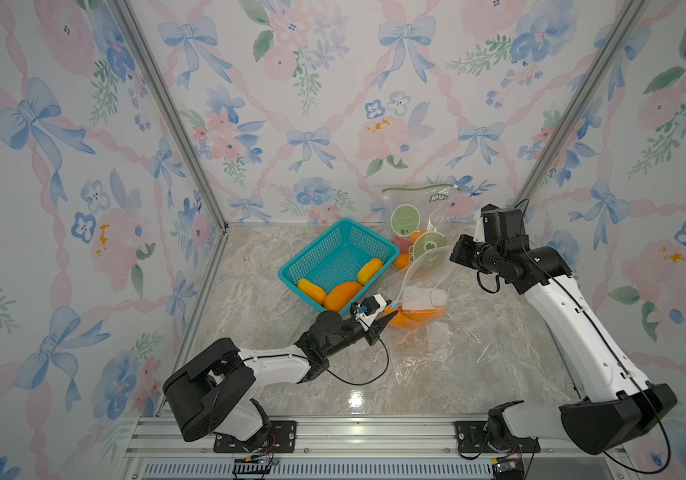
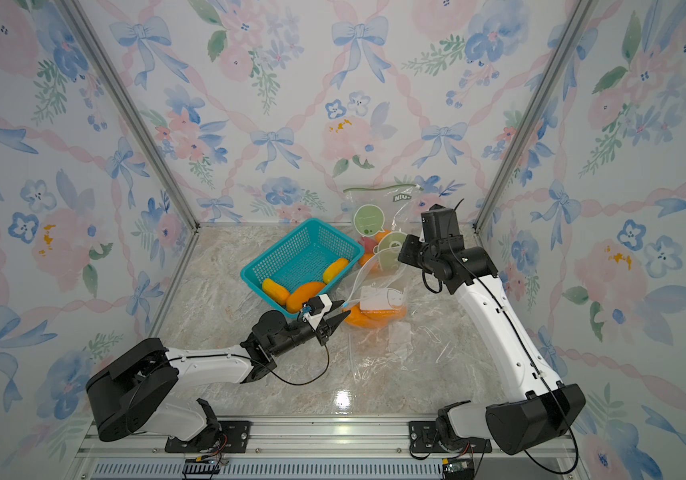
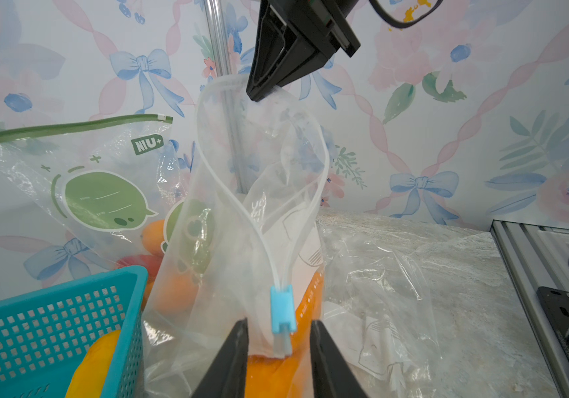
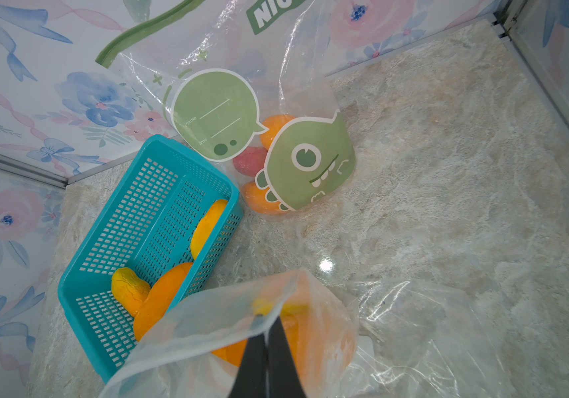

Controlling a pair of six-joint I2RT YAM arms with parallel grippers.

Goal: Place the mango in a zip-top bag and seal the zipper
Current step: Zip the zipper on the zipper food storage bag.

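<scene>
left gripper [image 3: 278, 325]: jaws part open, straddling blue slider [image 3: 282, 312] at near end of zip-top bag [image 3: 259, 193] zipper; small gap each side, nothing clamped. right gripper [image 4: 269, 320]: pinched shut on far top corner of bag, holding mouth up; zipper track unsealed, gaping. mango [image 1: 416, 319]: orange, inside bag at bottom, resting on marble tabletop [image 1: 250, 299], just past left jaw tips, under slider. teal basket [image 1: 312, 257] beside bag, three yellow-orange fruits inside.

One basket [image 1: 320, 253], three mangoes [image 1: 342, 296] in it, two arms [image 1: 275, 365].
</scene>
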